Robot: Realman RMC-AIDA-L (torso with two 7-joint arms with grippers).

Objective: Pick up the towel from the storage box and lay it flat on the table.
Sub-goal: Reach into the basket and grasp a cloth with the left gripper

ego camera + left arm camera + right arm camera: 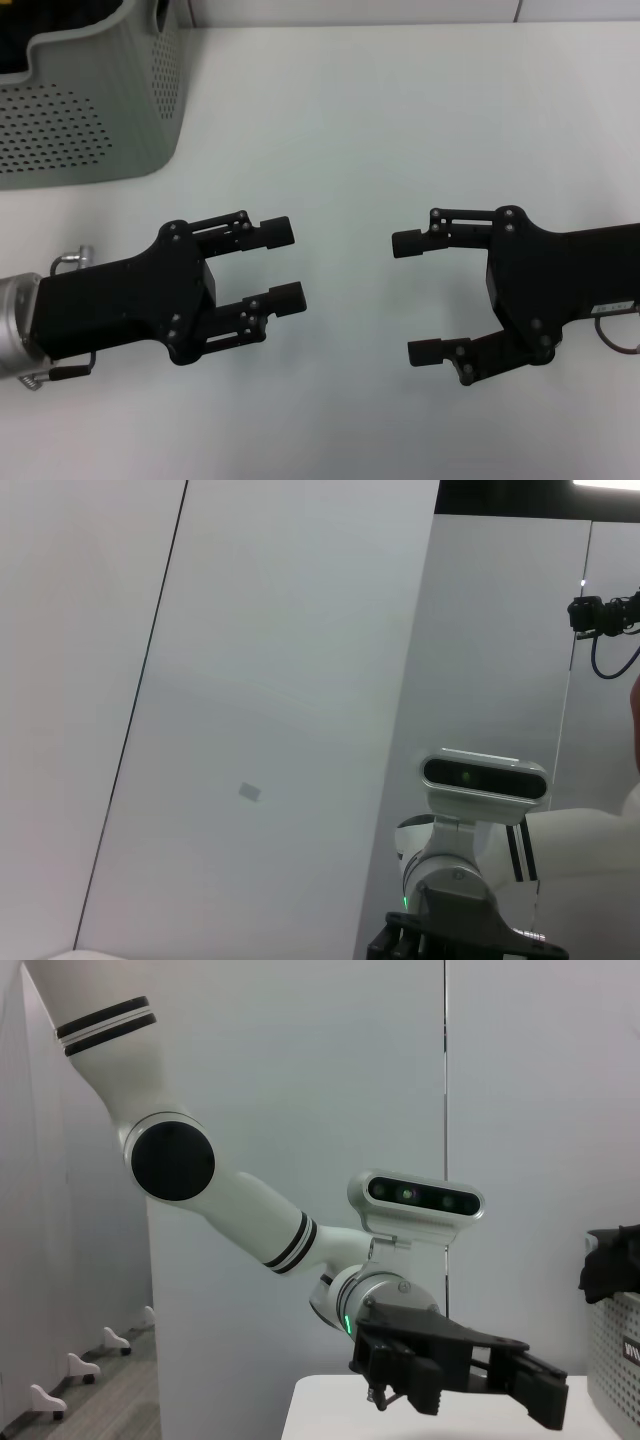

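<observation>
The counter (400,130) under me is plain white and smooth, and takes up nearly all of my head view. Behind it runs a pale wall with a dark vertical seam. My left wrist view shows grey wall panels and the camera-topped wrist of my right arm low in the corner. My right wrist view shows my left arm's white links with black bands reaching across a grey room to the counter's edge.

The box (90,100) stands at the far left of the counter, pale grey-green with round holes in its sides and a dip in its rim. Something dark shows inside it at the top corner of my head view, and a dark bundle (610,1260) pokes above its rim in my right wrist view. I take that for the towel, though too little of it shows to be sure.

My left gripper (283,265) hangs over the bare counter, near the box but clear of it, fingers spread and holding nothing. My right gripper (418,297) faces it from the other side, its fingers spread wider and equally empty. A gap of bare counter lies between the two, fingertips pointing at each other.
</observation>
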